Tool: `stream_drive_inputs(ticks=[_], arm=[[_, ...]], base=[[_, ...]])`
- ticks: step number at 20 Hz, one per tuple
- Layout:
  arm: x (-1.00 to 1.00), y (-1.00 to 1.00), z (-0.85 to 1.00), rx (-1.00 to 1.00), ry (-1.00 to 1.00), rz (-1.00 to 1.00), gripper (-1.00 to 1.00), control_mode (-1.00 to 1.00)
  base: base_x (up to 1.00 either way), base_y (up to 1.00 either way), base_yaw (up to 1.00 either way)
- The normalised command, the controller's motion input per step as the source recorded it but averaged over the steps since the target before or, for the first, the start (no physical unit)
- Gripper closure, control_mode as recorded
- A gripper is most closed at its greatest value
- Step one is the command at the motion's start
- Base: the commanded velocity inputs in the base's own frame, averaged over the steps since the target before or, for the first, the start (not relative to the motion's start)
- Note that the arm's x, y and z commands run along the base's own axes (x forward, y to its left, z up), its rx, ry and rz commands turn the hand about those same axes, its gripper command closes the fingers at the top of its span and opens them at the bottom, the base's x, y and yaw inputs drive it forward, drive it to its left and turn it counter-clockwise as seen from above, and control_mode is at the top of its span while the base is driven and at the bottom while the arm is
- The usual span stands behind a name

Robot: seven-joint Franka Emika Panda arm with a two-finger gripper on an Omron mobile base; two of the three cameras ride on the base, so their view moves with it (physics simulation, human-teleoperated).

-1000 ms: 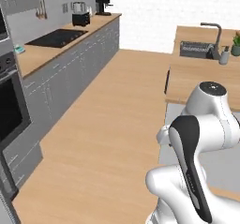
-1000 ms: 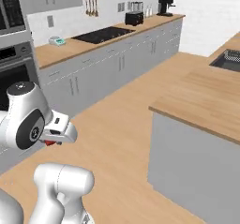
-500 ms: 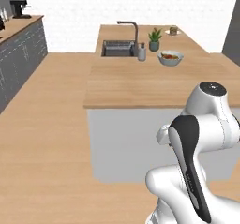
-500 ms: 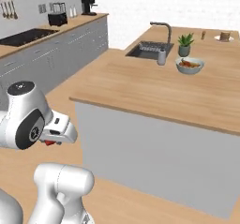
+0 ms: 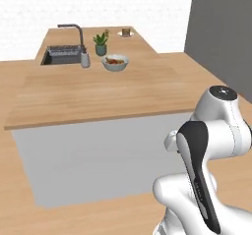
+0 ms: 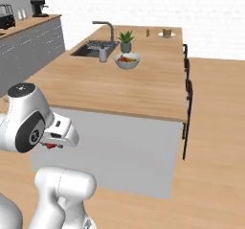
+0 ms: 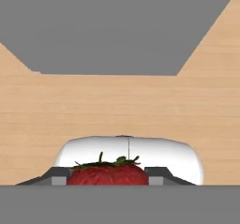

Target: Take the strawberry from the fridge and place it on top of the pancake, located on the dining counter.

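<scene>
The strawberry (image 7: 108, 174) sits squarely between the two dark fingertips (image 7: 161, 174) of the hand (image 7: 108, 176), which is clenched on it — one tip presses each side of the red fruit, and its green leafy cap points away from the camera in the hand view. Beyond it lie light wood floor and a grey panel.

In the right base view the hand (image 6: 51, 145) is tucked in close under the arm's white upper link, low and near the robot's body, with a small speck of red, the strawberry (image 6: 51, 146), showing beneath it. It hangs in front of the grey side of the dining bench (image 6: 143, 86), well short of the wood top.

The pancake (image 6: 166, 32) on its small white plate stands at the far end of the bench — well apart from the hand. In the left base view the pancake (image 5: 126, 32) shows at that same far edge, past a potted plant (image 5: 101, 44), a bowl (image 5: 115, 62) of food and a sink (image 5: 61, 55) with a dark tap (image 5: 73, 31). A small shaker (image 6: 147, 32) stands just beside the plate.
</scene>
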Motion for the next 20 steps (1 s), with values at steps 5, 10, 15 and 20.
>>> stream_drive_inputs(ticks=[5, 10, 15, 20], arm=[[0.00, 0.00, 0.00, 0.00, 0.00, 0.00, 1.00, 1.00], [0.00, 0.00, 0.00, 0.00, 0.00, 0.00, 1.00, 1.00], [0.00, 0.00, 0.00, 0.00, 0.00, 0.00, 1.00, 1.00], [0.00, 0.00, 0.00, 0.00, 0.00, 0.00, 1.00, 1.00]], base=[[0.01, -1.00, -0.19], [0.00, -1.00, -0.21], [0.00, -1.00, -0.24], [0.08, -0.95, -0.16]])
